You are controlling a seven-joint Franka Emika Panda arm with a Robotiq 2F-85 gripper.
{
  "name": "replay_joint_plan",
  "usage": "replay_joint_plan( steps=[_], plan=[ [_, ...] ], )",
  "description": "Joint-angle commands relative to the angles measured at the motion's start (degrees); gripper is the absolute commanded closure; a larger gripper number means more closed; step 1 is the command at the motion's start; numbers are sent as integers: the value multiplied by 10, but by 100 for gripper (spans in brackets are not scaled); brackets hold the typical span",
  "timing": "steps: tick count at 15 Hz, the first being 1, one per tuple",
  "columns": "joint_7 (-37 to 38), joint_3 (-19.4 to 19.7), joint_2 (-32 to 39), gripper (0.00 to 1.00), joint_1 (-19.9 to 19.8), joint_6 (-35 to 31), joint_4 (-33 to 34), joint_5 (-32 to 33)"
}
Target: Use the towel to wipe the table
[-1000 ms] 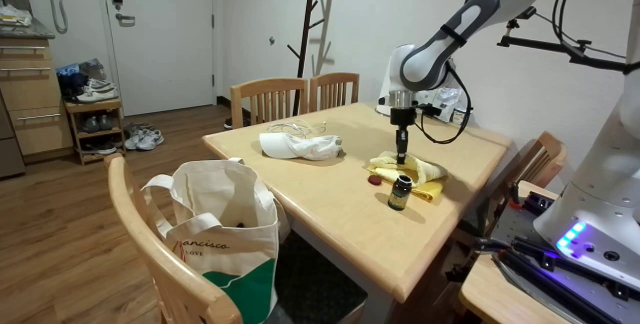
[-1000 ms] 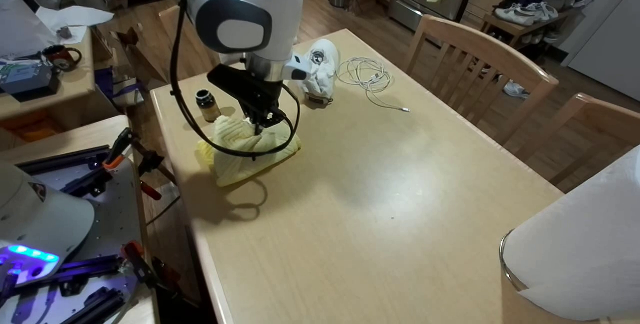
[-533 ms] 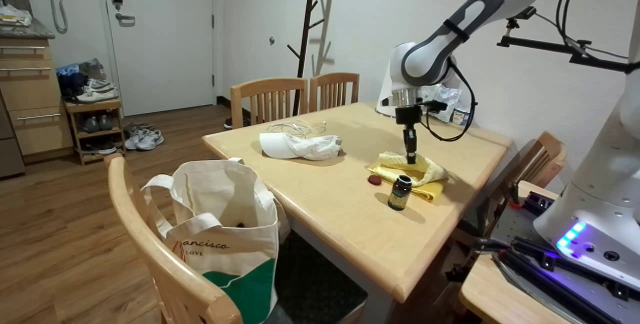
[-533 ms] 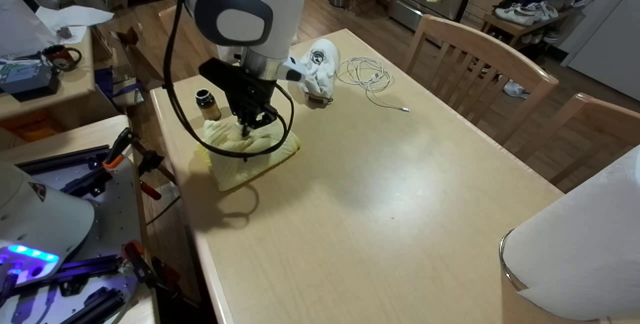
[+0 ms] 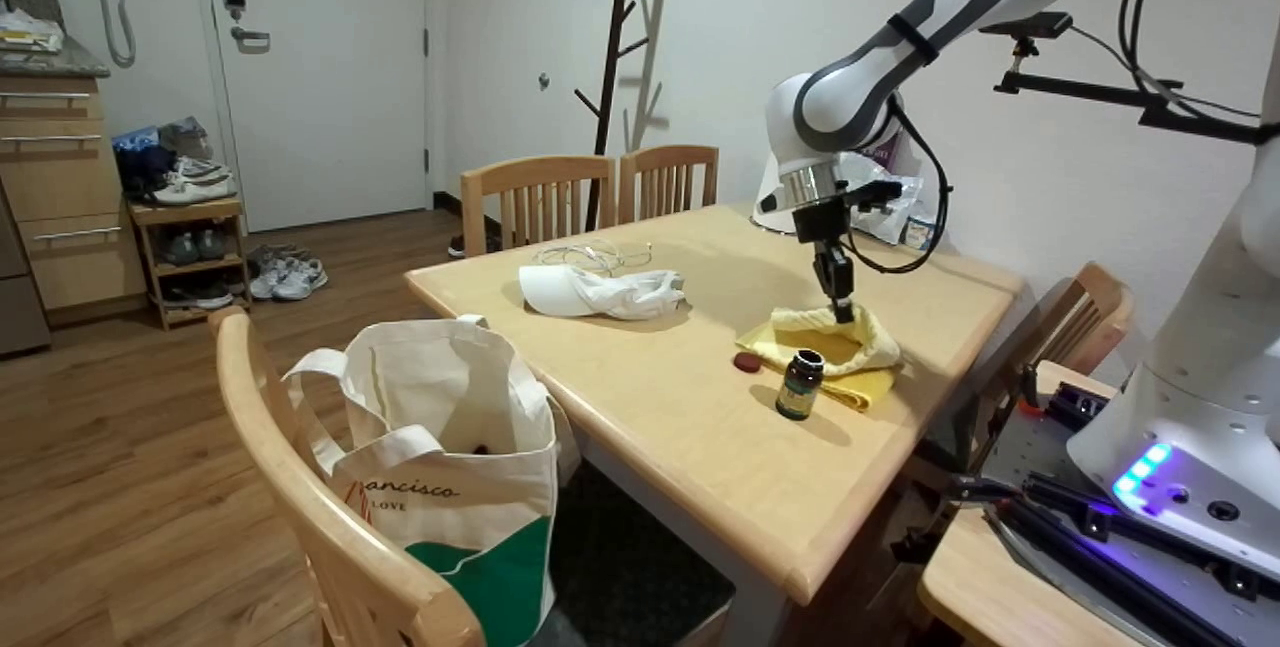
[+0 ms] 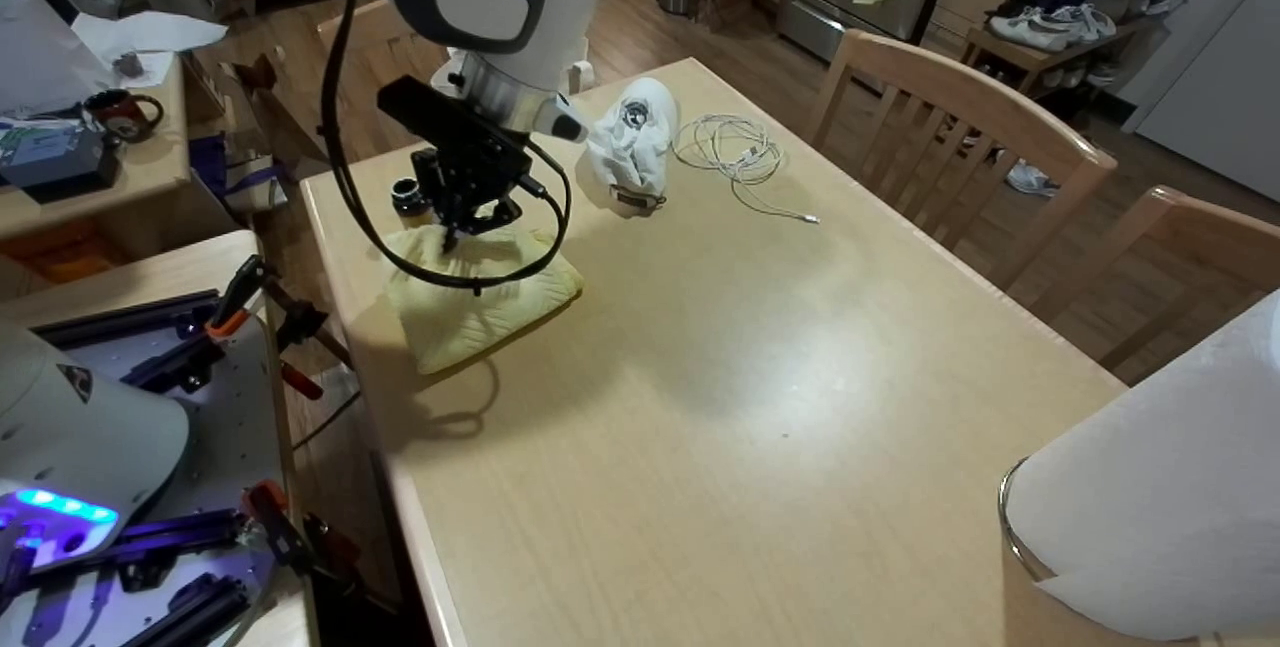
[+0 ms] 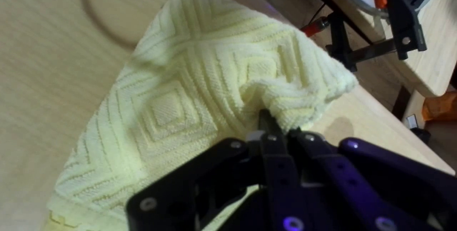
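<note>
The yellow towel (image 5: 872,352) lies bunched on the wooden table (image 5: 660,397), near the robot side. It also shows in an exterior view (image 6: 485,312) and fills much of the wrist view (image 7: 167,109). My gripper (image 7: 280,125) is shut on a fold of the towel near one edge. In both exterior views the gripper (image 5: 843,315) (image 6: 450,242) points down, tilted, with its fingertips at the raised part of the towel. The rest of the towel lies spread on the table. The fingertips are partly hidden by the cloth.
A dark open bottle (image 5: 800,387) stands right beside the towel, with a dark red lid (image 5: 747,362) near it. A white cap (image 5: 600,292) and a coiled cable (image 6: 735,152) lie farther off. A white roll-like object (image 6: 1150,497) stands at a table corner.
My gripper has moved toward the robot base side and tilted. The towel has been pulled along and shifted slightly, nearer the bottle. The red lid has shifted a little.
</note>
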State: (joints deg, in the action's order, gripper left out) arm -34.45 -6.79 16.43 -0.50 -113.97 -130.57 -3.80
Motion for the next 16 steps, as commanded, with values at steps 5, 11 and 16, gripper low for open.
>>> replay_joint_plan(
  steps=[5,11,16],
  plan=[
    [-55,-23,4,43,5,76,33,-31],
    [-104,-35,17,6,6,149,85,-102],
    [-38,1,-5,0,-7,128,134,-152]
  ],
)
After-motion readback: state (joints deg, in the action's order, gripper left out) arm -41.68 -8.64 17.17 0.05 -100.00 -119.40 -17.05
